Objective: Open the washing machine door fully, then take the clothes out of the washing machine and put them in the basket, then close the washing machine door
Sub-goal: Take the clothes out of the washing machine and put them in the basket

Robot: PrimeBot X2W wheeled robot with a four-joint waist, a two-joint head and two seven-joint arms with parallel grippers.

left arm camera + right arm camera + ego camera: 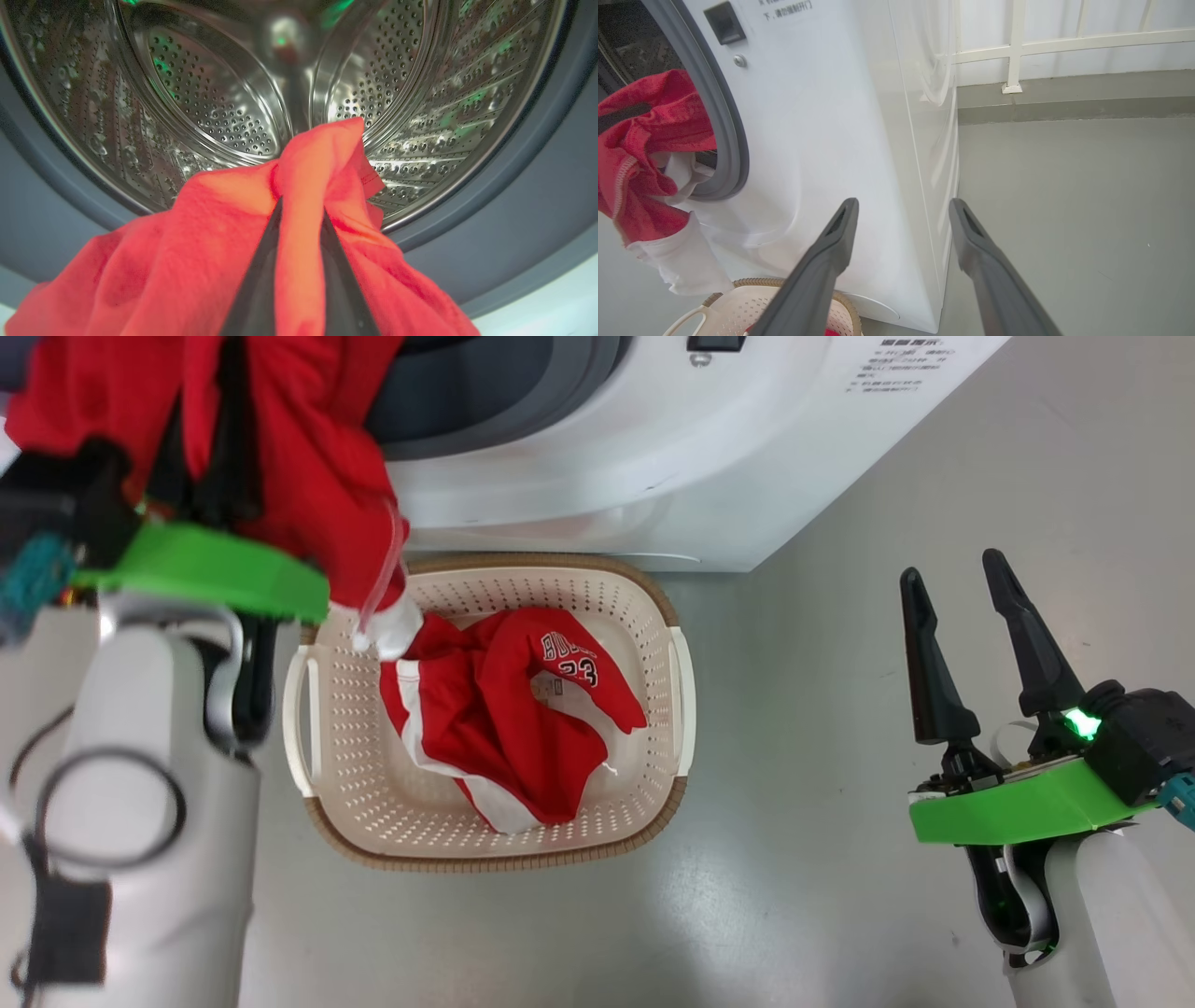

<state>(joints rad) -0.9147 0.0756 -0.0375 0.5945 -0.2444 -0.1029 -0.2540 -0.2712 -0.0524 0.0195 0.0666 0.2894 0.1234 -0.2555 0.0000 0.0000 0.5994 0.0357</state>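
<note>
Though mostly red, the clothes (317, 476) end in white cloth.

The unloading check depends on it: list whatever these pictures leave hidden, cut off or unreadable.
1. Left gripper fingertips: left wrist view, buried in the held red garment.
2. Lower drum: same view, that garment covers it, so any remaining laundry cannot be judged.
3. Printed text on the washing machine: head view, too small and blurred.
4. Basket floor: head view, partly covered by the red jersey.
</note>
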